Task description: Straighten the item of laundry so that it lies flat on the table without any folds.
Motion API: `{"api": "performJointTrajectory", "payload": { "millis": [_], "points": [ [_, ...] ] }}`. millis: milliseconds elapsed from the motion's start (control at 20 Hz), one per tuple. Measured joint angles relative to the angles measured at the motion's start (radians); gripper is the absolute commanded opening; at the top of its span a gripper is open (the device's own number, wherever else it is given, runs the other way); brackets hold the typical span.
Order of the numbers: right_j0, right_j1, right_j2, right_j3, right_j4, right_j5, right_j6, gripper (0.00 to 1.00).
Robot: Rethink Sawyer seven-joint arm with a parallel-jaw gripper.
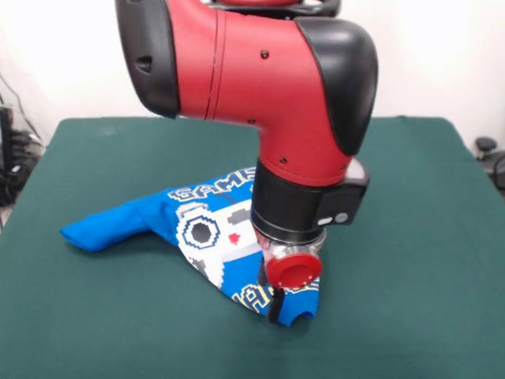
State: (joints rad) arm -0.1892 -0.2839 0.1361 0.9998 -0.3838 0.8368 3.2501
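Note:
The item of laundry [197, 233], a bright blue T-shirt with a white-grey pixel print and block lettering, lies bunched on the table [410, 260]. One blue part stretches out to the left, and the printed part is folded towards the front. The red and black arm comes down over the shirt's right part and hides it. My gripper [278, 306] reaches down under a red round cap to the shirt's front edge, at or just above the cloth. Whether it holds the cloth does not show.
Dark green cloth covers the table on all sides of the shirt. Cables and dark equipment [12, 154] sit beyond the table's left edge. A black object [489, 158] stands beyond the right edge.

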Motion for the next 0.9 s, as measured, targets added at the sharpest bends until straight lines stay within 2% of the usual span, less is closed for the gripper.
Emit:
{"api": "performJointTrajectory", "payload": {
  "millis": [300,650,900],
  "points": [
    [-0.032,0.000,0.064,0.000,0.025,0.005,0.000,1.00],
    [-0.042,0.000,0.095,0.000,0.025,0.011,0.000,1.00],
    [-0.040,0.001,0.108,0.000,0.023,0.076,0.000,1.00]
  ]
}}
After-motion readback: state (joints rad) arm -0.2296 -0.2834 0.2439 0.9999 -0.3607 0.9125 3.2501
